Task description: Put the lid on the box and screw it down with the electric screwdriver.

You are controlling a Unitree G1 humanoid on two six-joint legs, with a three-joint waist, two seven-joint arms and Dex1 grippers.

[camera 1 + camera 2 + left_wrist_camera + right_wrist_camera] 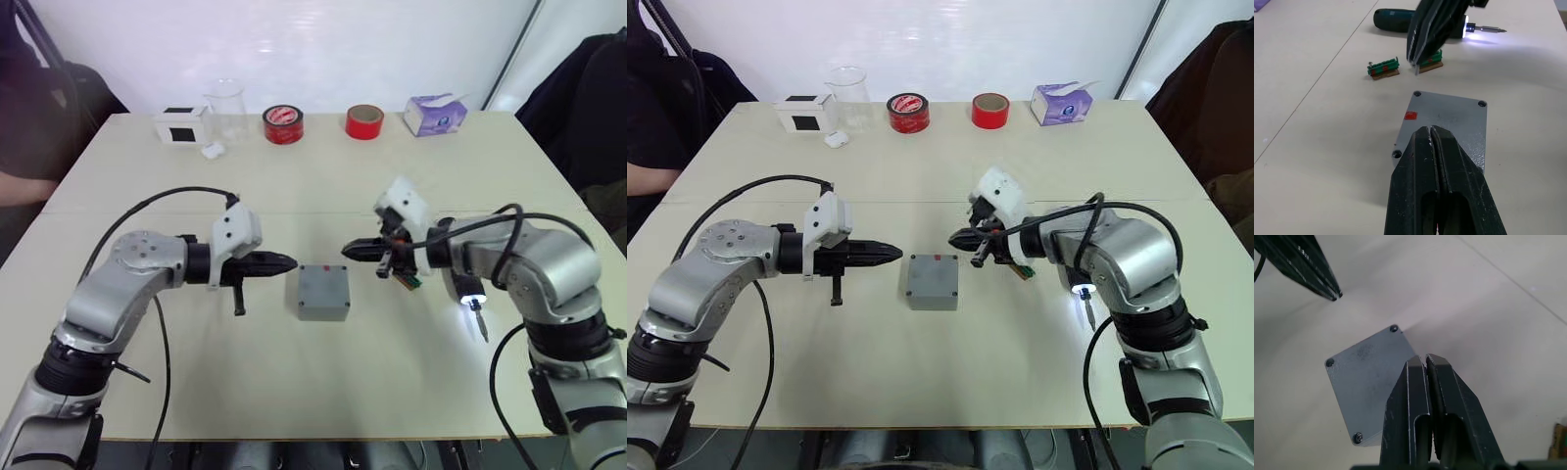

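Note:
The grey box (324, 310) sits at the table's middle with the flat grey lid (324, 286) lying on top of it; screw heads show in the lid's corners (1394, 328), and a small red mark is near its far edge. My left gripper (292, 262) is shut and empty, its tip just left of the box. From the right, my right gripper (347, 251) points at the box, also shut and empty. The electric screwdriver (1396, 19) lies on the table under my right forearm, its light on and its bit (479, 321) pointing toward the front edge.
Two small green circuit boards (1383, 68) lie right of the box. Along the far edge stand a white box with a black square (182, 126), a glass beaker (226, 110), two red tape rolls (283, 124), and a purple tissue box (435, 114). A person (24, 127) sits far left.

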